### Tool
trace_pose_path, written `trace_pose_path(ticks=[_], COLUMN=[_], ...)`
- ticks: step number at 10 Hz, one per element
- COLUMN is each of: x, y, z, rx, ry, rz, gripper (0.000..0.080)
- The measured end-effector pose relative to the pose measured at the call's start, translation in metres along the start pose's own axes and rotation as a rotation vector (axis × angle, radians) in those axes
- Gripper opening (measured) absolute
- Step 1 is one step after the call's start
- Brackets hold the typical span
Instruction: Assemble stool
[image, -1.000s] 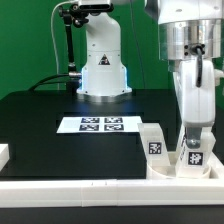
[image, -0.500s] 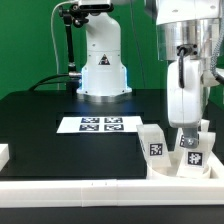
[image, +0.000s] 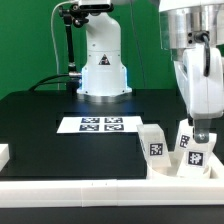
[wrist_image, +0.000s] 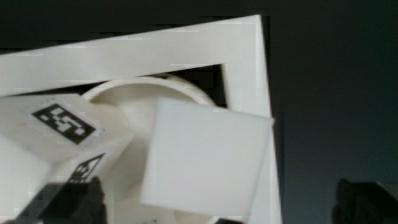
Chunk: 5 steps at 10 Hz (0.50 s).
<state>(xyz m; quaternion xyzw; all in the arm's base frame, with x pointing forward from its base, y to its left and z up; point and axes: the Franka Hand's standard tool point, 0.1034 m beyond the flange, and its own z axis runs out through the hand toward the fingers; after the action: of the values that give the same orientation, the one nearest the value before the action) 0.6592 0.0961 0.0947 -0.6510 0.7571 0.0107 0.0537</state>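
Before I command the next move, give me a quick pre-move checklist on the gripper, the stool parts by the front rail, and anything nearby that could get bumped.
1. Gripper free of load: ok, it hangs above the parts with nothing held between the fingers.
2. Jaw opening: ok, open.
3. Leg under the gripper: not ok, it leans tilted in the seat.
4. Second leg: ok, upright, apart from the gripper.
5. Seat: cannot tell, mostly hidden behind a leg in the wrist view.
6. Marker board: ok, flat, away from the parts.
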Motion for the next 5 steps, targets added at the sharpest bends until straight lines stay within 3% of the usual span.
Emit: trace_pose_path(ticks=[5], x=[-0.0033], y=[0.0027], z=[0.0002], rx=[-0.018], ry=[0.025], rz=[-0.468], gripper=[0.0648])
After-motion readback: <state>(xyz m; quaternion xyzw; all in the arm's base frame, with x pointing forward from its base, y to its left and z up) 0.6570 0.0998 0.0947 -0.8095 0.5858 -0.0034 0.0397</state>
